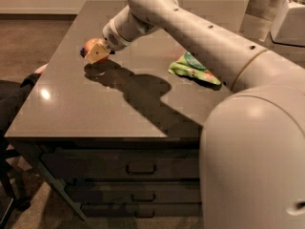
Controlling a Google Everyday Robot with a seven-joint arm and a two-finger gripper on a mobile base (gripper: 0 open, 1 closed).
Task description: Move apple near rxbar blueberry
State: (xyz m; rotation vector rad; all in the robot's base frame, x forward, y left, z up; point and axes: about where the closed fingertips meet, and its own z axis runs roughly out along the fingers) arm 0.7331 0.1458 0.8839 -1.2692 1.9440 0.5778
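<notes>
One white arm reaches from the lower right of the frame up to the upper left, over a grey table; the robot's rounded body fills the lower right corner.

Gripper sits at the upper left of the table top, near the left edge; it is opening around the apple; one pale tan finger pad lies across the apple's front, so only the red-orange upper part of the fruit shows above and left of it.

Apple appears just off the surface; a dark shadow starts right below it and runs toward the lower right across the table top.

Rxbar blueberry: only a dark blue sliver shows, just beside the lower left of the gripper and mostly hidden behind it; whether apple and bar touch, cannot tell.

Green snack bag lies flat on the table right of centre, well apart from the apple, partly under the arm.

Drawers with dark handles run along the table's front, lower centre.

Upper right corner: a metal container and a white appliance beside it; brown floor at upper left.
</notes>
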